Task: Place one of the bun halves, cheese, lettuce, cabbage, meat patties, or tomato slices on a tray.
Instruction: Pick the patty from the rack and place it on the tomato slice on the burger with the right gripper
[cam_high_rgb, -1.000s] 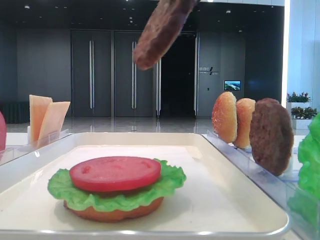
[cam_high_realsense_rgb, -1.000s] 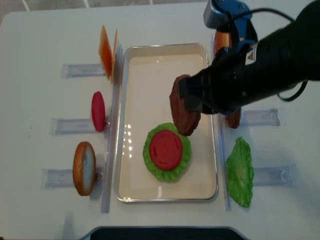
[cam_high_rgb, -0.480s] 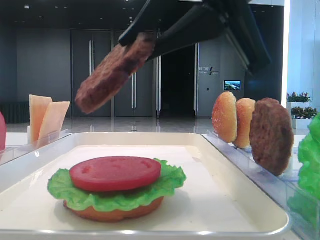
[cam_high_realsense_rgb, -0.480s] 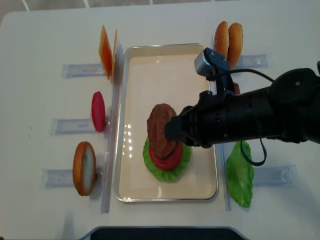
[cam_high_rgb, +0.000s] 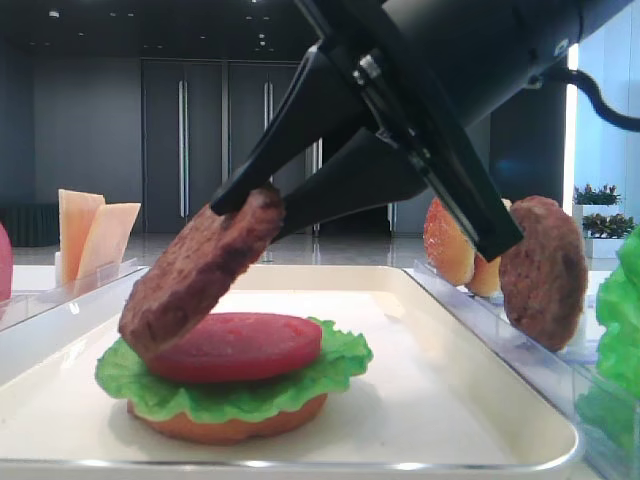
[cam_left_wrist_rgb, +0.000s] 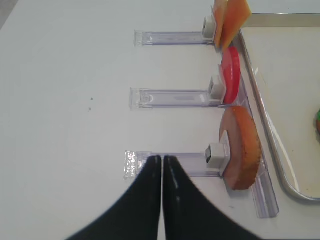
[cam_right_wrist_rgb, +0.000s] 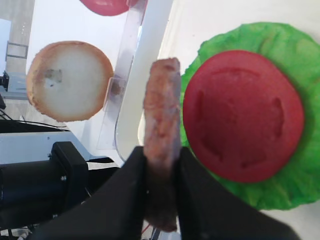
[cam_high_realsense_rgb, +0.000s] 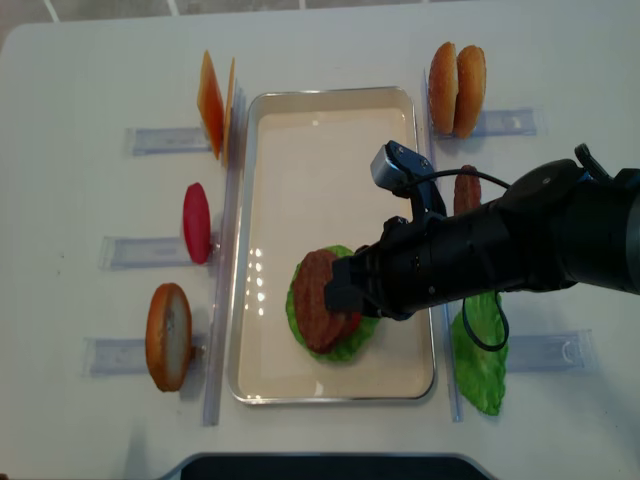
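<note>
The right gripper (cam_high_realsense_rgb: 345, 285) comes down and moves across the tray (cam_high_realsense_rgb: 300, 130), from high beside the right rim a second ago to low over the stacked burger now. The meat patty (cam_high_rgb: 200, 270) clamped in it drops with it: earlier it hangs at the top of the front view, well above the tomato slice (cam_high_rgb: 250, 345); now its lower edge sits at the left side of that slice, touching it or just short of it. From above, the patty now covers most of the tomato slice and part of the lettuce (cam_high_realsense_rgb: 352, 335), which lay fully in view before. The arm now hides part of the right-hand lettuce leaf (cam_high_realsense_rgb: 478, 375).
</note>
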